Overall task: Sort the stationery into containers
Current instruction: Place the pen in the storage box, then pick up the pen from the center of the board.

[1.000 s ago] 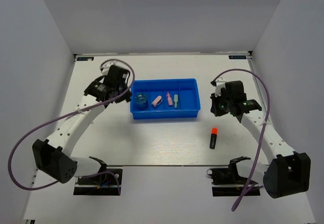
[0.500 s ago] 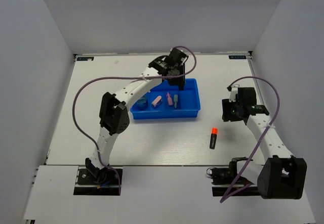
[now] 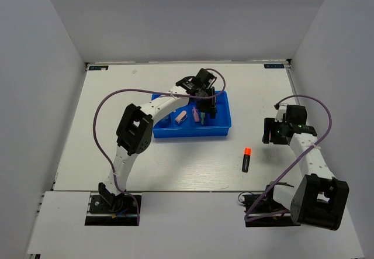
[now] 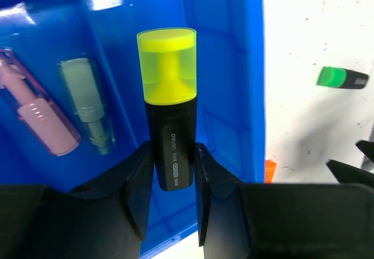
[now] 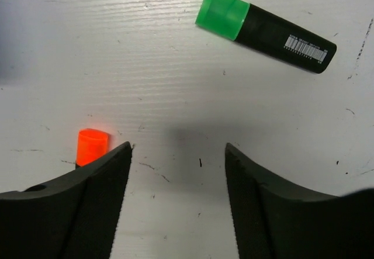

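The bright blue tray (image 3: pixel 193 134) sits mid-table, and my left gripper (image 3: pixel 206 106) hangs over its right end. In the left wrist view the left gripper (image 4: pixel 173 177) is shut on a black marker with a yellow cap (image 4: pixel 169 124), held cap-forward above the rightmost compartment (image 4: pixel 225 66). A pale green tube (image 4: pixel 87 104) and a pink tube (image 4: pixel 41 116) lie in the compartments to the left. My right gripper (image 5: pixel 178 151) is open over bare table. A green-capped marker (image 5: pixel 266 31) lies ahead of it. The orange-capped marker (image 3: pixel 246 159) lies near its left finger.
The left arm's purple cable (image 3: pixel 111 104) loops over the table left of the tray. The white side walls (image 3: pixel 327 37) close in the table on both sides. The right gripper (image 3: pixel 274 131) hovers close to the table's right edge.
The left gripper has come nearer and lower over the tray's right end, still holding the yellow-capped marker. The right gripper's jaws have spread wide, and it has shifted slightly right.
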Controlling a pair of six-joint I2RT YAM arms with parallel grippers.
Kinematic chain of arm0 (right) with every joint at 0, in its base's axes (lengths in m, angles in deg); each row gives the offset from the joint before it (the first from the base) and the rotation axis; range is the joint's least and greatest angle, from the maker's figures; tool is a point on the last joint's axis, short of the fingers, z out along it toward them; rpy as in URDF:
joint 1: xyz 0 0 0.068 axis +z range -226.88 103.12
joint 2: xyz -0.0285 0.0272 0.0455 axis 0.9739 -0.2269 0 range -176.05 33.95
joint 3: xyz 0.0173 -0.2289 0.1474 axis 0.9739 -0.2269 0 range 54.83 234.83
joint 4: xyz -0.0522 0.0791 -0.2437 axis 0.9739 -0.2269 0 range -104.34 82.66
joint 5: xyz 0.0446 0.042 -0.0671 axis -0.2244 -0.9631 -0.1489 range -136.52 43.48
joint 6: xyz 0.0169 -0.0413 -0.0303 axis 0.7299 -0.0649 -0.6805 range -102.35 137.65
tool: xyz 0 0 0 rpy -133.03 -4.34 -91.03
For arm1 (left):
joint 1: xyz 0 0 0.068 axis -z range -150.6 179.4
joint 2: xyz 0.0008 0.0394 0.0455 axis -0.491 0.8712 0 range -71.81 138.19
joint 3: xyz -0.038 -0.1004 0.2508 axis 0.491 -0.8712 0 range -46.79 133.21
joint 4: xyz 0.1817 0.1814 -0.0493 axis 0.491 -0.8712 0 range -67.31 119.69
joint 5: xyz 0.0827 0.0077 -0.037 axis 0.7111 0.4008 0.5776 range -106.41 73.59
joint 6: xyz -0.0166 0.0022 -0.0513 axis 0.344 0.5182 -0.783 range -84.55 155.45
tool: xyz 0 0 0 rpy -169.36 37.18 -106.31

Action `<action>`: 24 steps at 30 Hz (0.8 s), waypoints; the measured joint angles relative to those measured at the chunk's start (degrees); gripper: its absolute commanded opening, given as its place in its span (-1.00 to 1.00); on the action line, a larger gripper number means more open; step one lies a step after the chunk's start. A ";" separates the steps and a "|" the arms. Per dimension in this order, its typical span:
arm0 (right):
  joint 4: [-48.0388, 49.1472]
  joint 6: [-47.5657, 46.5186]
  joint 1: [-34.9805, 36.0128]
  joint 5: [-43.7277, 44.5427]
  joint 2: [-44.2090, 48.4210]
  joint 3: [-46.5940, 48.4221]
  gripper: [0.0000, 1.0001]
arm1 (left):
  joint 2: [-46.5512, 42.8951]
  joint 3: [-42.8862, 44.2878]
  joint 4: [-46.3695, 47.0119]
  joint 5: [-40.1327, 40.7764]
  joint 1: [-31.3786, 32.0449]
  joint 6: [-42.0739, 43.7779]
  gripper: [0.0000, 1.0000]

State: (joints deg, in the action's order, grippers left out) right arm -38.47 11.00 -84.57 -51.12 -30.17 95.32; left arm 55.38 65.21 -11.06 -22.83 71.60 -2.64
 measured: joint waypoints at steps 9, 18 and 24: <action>3.93 -6.62 -5.14 0.42 -3.43 -0.92 0.59 | 0.00 -0.22 3.10 -2.16 0.46 -2.71 -0.02; 5.18 -11.65 -11.08 -0.66 -7.56 -0.59 0.63 | 0.98 0.68 3.61 -2.45 0.52 -3.93 0.05; 8.26 -23.32 -15.10 -6.01 -9.31 1.79 0.68 | 0.68 0.66 2.95 -2.84 0.76 -2.78 -0.69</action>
State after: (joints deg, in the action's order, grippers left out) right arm -30.21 -12.32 -99.67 -57.13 -39.48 97.11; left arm 56.06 65.87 -8.11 -25.67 72.36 -5.41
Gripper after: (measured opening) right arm 0.820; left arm 0.176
